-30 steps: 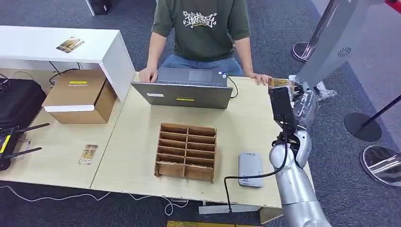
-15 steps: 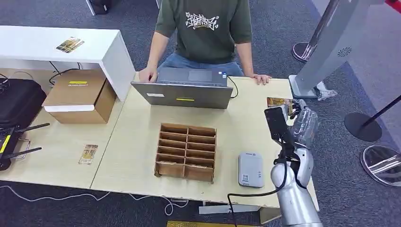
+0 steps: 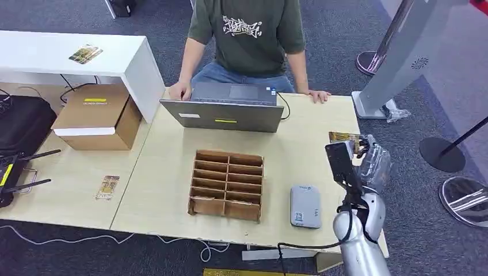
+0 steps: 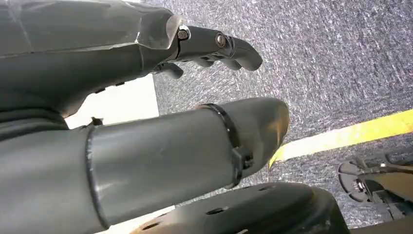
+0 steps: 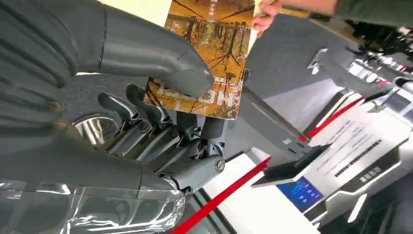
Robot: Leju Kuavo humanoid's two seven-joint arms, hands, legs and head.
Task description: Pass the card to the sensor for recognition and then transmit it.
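1. Grey carpet floor (image 3: 345,34) runs beyond and right of the robot's right hand (image 3: 371,161).
2. Light wood table (image 3: 299,149) lies left of it.
3. White bench (image 3: 69,60) stands far left.
4. Grey gate post (image 3: 403,52) rises just beyond.

card (image 5: 209,58): glossy print | right hand (image 5: 146,122): smooth grey plastic | organizer (image 3: 227,185): matt cardboard | table (image 3: 167,161): pale wood

Bare table (image 3: 299,155) between laptop (image 3: 224,115), divider box (image 3: 226,184), reader (image 3: 305,206)
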